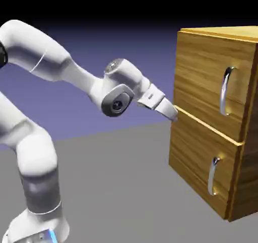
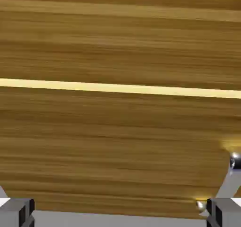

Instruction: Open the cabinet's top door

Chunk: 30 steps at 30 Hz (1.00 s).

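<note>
Gripper (image 2: 120, 212) spread, empty. Top door (image 1: 201, 73) prob. rigid, light swing; grip slick metal handle (image 1: 224, 91) mid-bar, nr cabinet's (image 1: 229, 32) RH edge, ext. view.

- Base (image 1: 38, 228): at 7 o'clock in the exterior view, partly cut off by the frame, a blue light strip (image 1: 52, 236) on it.
- Shoulder (image 1: 38, 154): above the base; the upper arm (image 1: 11, 120) leans from it toward 10 o'clock and out of frame.
- Elbow (image 1: 2, 53): dark, at 10 o'clock, cut by the frame's edge.
- Forearm (image 1: 53, 58): slopes toward 4 o'clock.
- Wrist (image 1: 117, 100): bent, close to the frame's middle.
- Gripper (image 2: 121, 213): tilted down toward 4 o'clock in the exterior view; open, fingertips (image 2: 20, 213) wide apart, between 7 and 8 and between 4 and 5 o'clock in the hand view, nothing held.
</note>
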Motion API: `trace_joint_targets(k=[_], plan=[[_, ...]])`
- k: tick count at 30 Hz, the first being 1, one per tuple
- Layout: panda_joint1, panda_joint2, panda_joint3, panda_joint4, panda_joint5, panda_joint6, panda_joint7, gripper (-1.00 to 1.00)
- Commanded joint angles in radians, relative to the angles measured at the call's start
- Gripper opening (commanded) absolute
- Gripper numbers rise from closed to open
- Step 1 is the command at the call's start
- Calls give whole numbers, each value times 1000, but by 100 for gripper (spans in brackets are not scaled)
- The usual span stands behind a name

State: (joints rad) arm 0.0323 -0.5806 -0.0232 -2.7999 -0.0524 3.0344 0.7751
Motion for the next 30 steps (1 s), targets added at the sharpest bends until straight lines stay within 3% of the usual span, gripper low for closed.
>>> trace_joint_targets(k=[1, 30], plan=[[17, -9, -19, 8, -44, -2, 28, 100], [506, -263, -577, 250, -1305, -66, 848, 100]])
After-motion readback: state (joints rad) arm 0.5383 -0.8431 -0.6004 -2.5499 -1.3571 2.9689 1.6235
